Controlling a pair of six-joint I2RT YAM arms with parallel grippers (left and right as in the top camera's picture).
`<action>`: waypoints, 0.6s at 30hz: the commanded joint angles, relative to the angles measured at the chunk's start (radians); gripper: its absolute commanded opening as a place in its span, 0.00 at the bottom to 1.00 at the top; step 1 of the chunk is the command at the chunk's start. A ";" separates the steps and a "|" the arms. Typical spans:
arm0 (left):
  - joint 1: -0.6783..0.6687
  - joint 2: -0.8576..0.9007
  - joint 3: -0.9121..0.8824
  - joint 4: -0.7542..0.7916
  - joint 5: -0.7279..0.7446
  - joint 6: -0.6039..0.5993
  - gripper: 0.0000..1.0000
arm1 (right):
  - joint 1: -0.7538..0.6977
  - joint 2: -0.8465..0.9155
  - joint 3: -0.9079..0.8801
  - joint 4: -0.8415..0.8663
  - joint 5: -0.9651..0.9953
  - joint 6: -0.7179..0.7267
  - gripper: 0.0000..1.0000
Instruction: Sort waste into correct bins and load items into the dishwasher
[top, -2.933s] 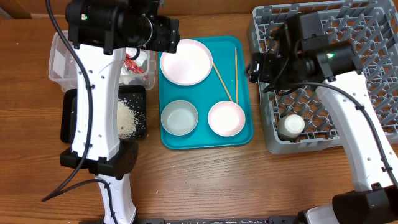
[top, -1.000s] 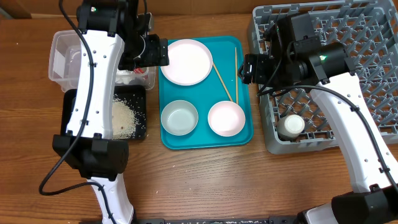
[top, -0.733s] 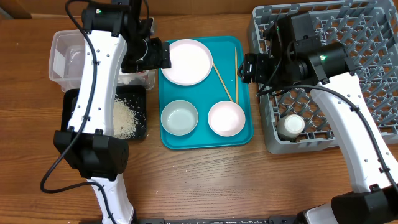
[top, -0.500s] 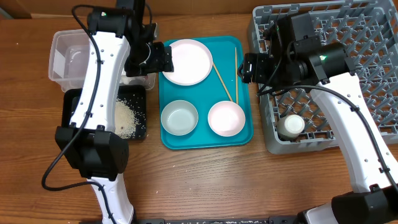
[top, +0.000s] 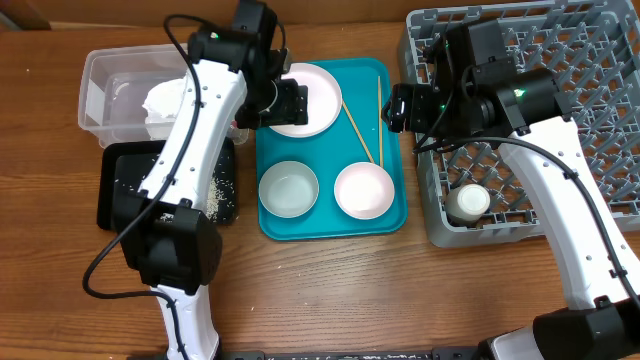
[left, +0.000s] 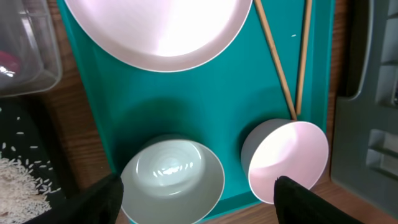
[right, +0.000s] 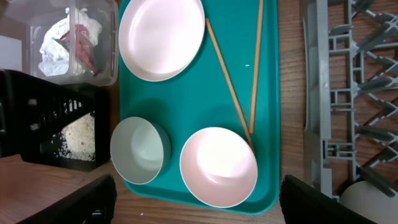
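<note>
The white plate, two white bowls and two chopsticks lie on the teal tray. The white cup stands in the grey dish rack. The napkin and red wrapper lie in the clear tub. Rice lies in the black tray. My left gripper is open and empty over the plate's left edge; its wrist view shows both bowls below. My right gripper is open and empty between the teal tray and the rack.
The clear tub and black tray sit close together left of the teal tray. The rack's pegged wall stands right beside the teal tray's right edge. Bare wooden table lies in front.
My left arm has swung right, from over the clear tub to over the plate, uncovering the napkin in the tub. The right arm shifted slightly left early, then stayed still.
</note>
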 joint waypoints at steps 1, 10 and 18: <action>-0.035 -0.028 -0.060 0.018 -0.024 -0.032 0.78 | 0.005 -0.002 0.007 0.002 0.037 0.004 0.86; -0.203 -0.028 -0.203 0.202 0.006 -0.051 0.75 | -0.147 -0.009 0.046 -0.024 0.095 0.000 0.87; -0.300 -0.021 -0.249 0.278 -0.110 -0.024 0.70 | -0.248 -0.016 0.049 -0.065 0.095 -0.022 0.87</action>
